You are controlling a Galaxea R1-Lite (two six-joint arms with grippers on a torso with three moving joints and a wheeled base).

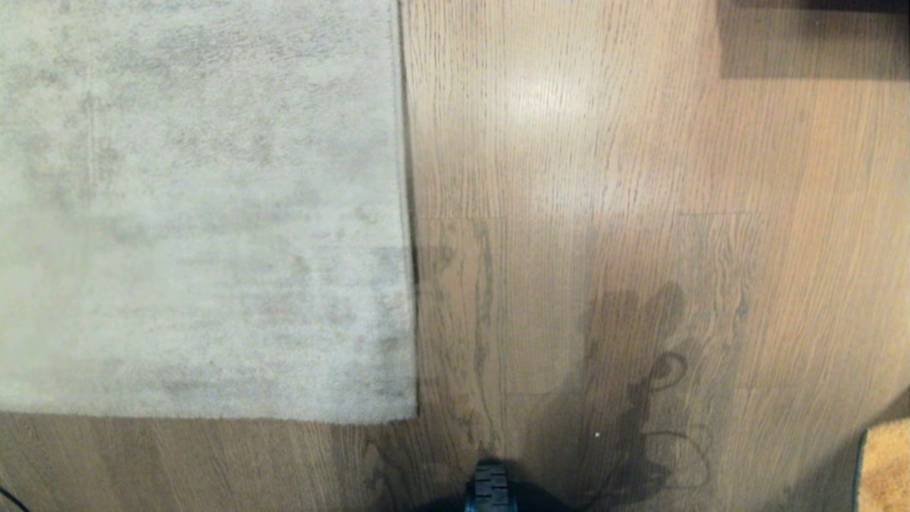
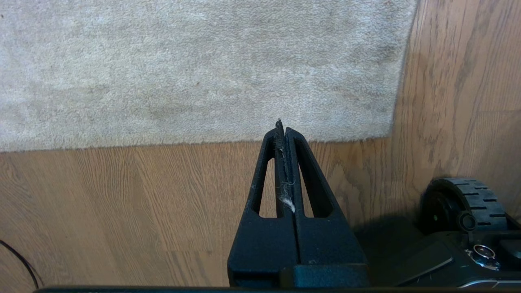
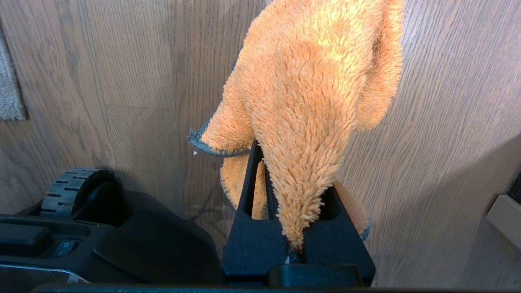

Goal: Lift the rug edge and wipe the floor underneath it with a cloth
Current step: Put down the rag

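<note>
Your right gripper [image 3: 281, 162] is pinching the fuzzy orange cloth [image 3: 309, 101] above the floor [image 1: 640, 178], your left gripper [image 2: 282, 126] has its fingers pressed together with nothing in them, and the rug edge [image 1: 407, 213] lies flat, running down the frame's middle-left.

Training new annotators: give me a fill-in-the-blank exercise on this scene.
1. The right end effector is shut on the ___ cloth.
2. The left end effector is shut and holds ___.
3. The rug lies ___ on the floor, its edge not yet lifted.

Missing words: orange; nothing; flat
</note>
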